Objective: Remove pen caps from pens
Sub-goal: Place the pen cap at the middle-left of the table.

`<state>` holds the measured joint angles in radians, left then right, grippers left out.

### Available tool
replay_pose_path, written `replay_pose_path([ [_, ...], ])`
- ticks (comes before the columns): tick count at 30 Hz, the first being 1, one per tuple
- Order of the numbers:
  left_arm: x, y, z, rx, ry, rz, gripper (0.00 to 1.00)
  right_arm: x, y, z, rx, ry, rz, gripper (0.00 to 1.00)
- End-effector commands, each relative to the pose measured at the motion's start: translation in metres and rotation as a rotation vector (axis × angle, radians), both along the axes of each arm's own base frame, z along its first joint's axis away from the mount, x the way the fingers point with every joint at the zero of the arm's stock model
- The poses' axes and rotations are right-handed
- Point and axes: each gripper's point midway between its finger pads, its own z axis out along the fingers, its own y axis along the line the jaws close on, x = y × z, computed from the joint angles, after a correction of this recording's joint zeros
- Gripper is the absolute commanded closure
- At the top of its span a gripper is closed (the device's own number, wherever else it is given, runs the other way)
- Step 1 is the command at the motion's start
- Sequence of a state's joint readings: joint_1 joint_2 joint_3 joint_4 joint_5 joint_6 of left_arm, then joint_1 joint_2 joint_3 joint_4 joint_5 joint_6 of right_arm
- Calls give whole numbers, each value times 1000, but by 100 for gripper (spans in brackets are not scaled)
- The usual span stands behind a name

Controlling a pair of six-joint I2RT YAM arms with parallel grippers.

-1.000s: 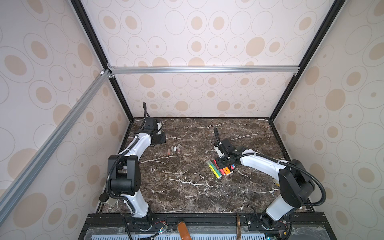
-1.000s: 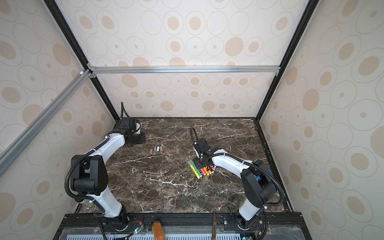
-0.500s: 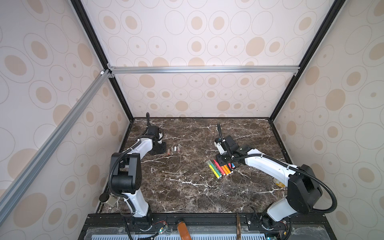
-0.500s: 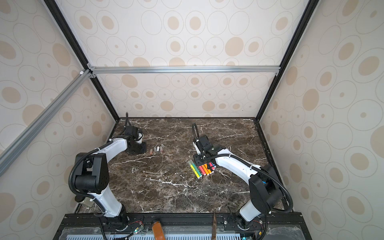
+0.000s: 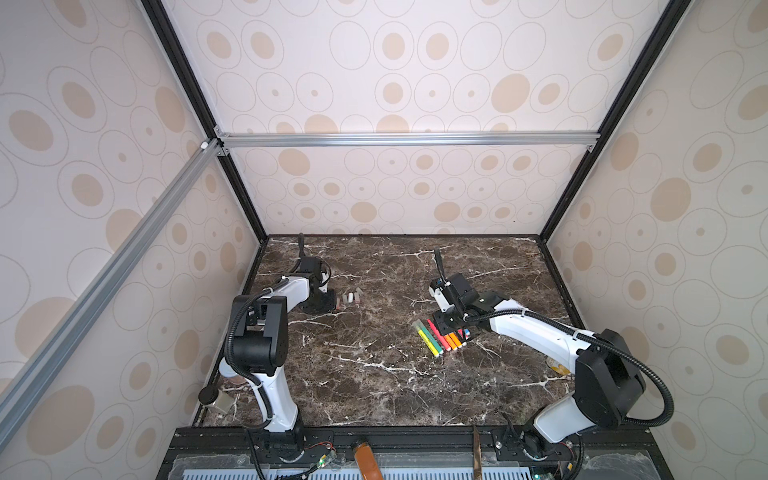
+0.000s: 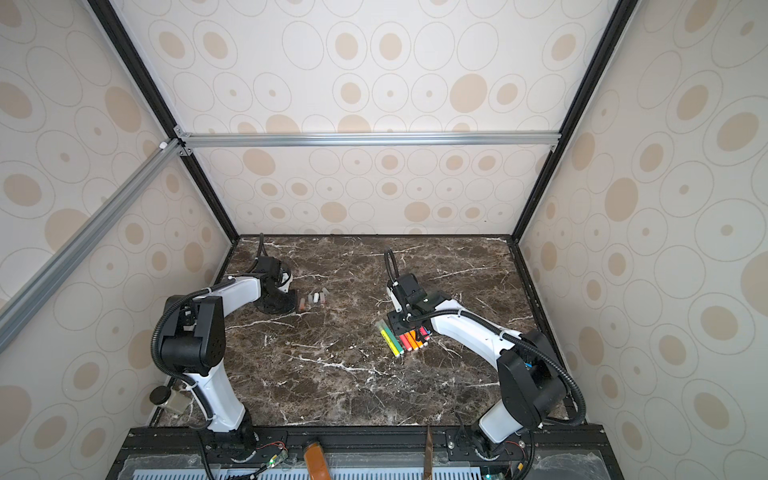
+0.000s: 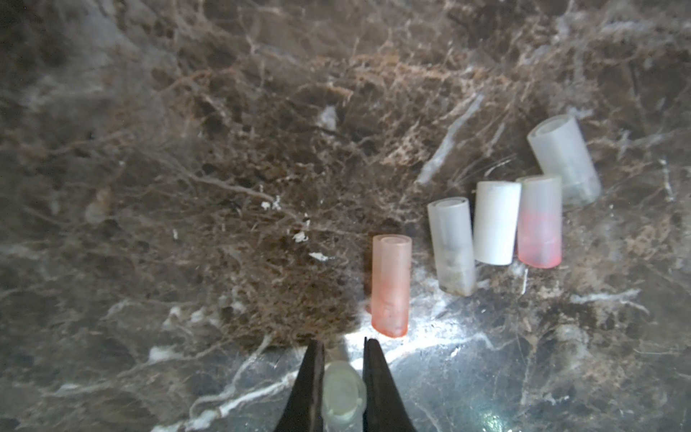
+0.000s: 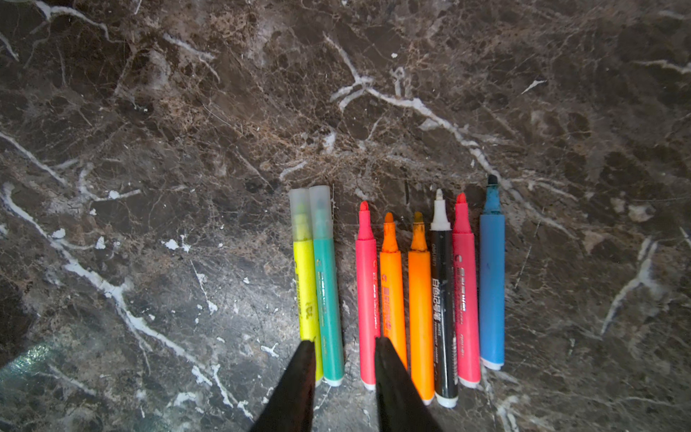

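Inside closed left gripper [image 7: 342, 340], pen cap [image 7: 342, 396]

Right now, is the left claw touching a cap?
Touching. The left wrist view shows the left gripper shut on a clear cap, with no gap on either side.

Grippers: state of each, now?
Left gripper: shut on a small whitish translucent plastic pen cap.
Right gripper: open, holding nothing.
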<state>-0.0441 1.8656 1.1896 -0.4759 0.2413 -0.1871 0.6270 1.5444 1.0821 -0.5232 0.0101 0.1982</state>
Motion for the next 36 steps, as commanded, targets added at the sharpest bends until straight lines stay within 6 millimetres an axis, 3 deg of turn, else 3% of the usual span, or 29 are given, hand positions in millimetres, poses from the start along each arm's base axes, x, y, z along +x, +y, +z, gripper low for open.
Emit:
replay_pose_path([
  [1, 13, -5, 7, -6, -38, -17, 91, -4, -2, -2, 8, 11, -7, 70],
  [10, 14, -3, -9, 6, -15, -11, 85, -7, -4, -6, -2, 21, -9, 70],
  [25, 16, 3, -10, 44, -16, 3, 75, -8, 0, -12, 1, 40, -1, 71],
  [31, 18, 2, -6, 32, -28, 3, 75, -8, 0, -14, -1, 45, -2, 71],
  [36, 16, 1, -7, 30, -22, 0, 82, -9, 1, -13, -3, 43, 1, 71],
])
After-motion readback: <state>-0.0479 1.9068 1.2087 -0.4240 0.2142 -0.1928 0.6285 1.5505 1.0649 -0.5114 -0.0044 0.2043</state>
